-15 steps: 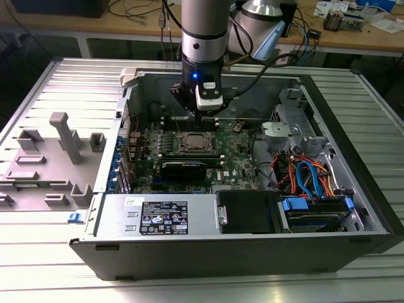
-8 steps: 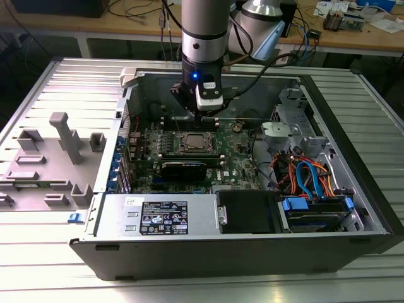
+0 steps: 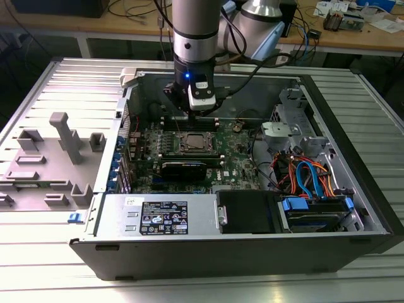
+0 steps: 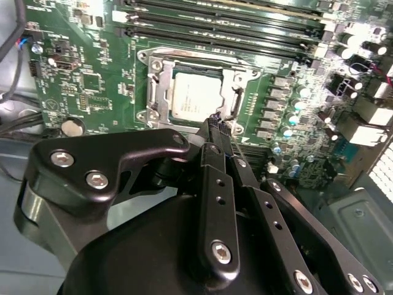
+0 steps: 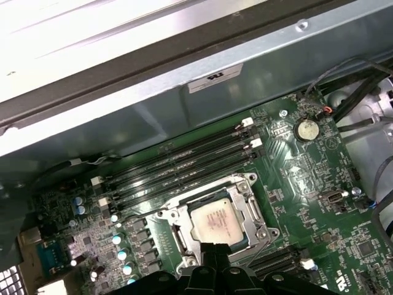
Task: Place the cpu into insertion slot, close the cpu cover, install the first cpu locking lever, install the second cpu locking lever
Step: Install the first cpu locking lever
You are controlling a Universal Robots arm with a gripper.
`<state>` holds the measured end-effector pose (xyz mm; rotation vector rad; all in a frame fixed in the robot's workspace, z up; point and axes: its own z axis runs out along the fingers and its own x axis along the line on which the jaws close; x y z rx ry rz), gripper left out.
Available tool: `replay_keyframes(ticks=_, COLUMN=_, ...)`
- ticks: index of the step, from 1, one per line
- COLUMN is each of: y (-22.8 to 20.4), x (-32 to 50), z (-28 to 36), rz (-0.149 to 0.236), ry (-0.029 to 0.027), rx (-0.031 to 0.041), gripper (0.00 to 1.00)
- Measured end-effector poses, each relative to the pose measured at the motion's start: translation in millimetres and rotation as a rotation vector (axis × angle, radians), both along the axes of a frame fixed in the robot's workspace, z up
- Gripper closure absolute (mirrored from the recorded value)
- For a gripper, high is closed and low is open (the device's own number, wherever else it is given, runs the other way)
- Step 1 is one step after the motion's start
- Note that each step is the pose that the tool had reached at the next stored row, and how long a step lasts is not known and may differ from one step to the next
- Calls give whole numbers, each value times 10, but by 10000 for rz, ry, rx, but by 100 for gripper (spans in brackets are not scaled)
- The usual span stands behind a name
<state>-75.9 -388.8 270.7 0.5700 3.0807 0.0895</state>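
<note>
In the exterior view the cpu (image 3: 197, 144) lies flat in the insertion slot (image 3: 182, 149) near the middle of the green motherboard (image 3: 237, 161), with its silver-grey metal top facing up. It is square, so it has no long axis, and its edges run parallel to the long black memory slots (image 3: 189, 123) on its far side. The board sits inside an open dark computer case (image 3: 252, 252) that lies on a ribbed metal table (image 3: 38, 265). A grey plastic fixture (image 3: 57, 158) stands to the exterior view's left, and blue, orange and red cables (image 3: 309, 177) are bundled to the exterior view's right. The arm (image 3: 196, 31), a smooth silver cylinder, stands upright above the board, and the gripper (image 3: 201, 112) points straight down, close over the insertion slot's far side. In the second wrist view the black metal fingers (image 4: 215, 184), studded with hex screws, narrow to a single tip. They are pressed together with nothing between them, and the tip is over the edge of the cpu; whether it touches I cannot tell. The cpu cover (image 4: 161, 83), a thin silvery frame, lies flat around the cpu, whose top shows through the square window. In the first wrist view the cpu (image 5: 215, 220) sits level and squared inside the frame, just beyond the gripper (image 5: 212, 249). A round coin battery (image 5: 306, 129) lies well apart on the board. Whether the locking levers are latched I cannot tell.
</note>
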Motion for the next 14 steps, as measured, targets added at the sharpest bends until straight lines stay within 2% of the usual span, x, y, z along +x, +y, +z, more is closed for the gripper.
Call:
replay_keyframes(ticks=6, y=2, x=-63, z=-2, rz=15, ry=-1, rx=0, gripper=89)
replay_keyframes(ticks=14, y=2, x=-74, z=-2, rz=34, ry=0, rx=0, gripper=89)
